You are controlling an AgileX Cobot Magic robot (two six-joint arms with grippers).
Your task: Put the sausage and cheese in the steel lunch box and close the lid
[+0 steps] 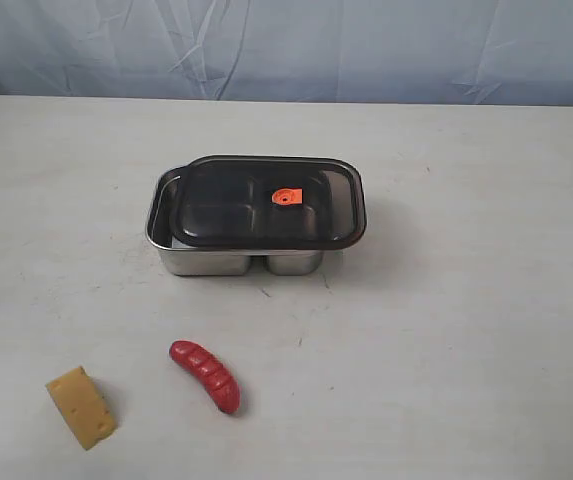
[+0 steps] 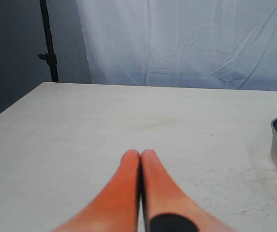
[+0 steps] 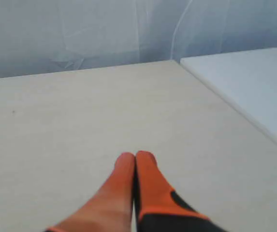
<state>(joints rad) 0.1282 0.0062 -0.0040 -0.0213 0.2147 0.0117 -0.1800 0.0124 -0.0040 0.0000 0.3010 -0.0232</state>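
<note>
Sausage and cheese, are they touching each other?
Apart. The exterior view shows a strip of bare table between the sausage and the cheese.

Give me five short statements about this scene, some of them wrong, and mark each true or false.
1. The sausage lies inside the lunch box. False: it lies on the table, in front of the box.
2. The lid rests on the lunch box, shifted so that the box's left rim shows. True.
3. In the exterior view the cheese lies to the left of the sausage. True.
4. The left gripper holds the cheese. False: its jaws are shut on nothing.
5. The right gripper has its jaws wide open. False: they are pressed together, empty.
</note>
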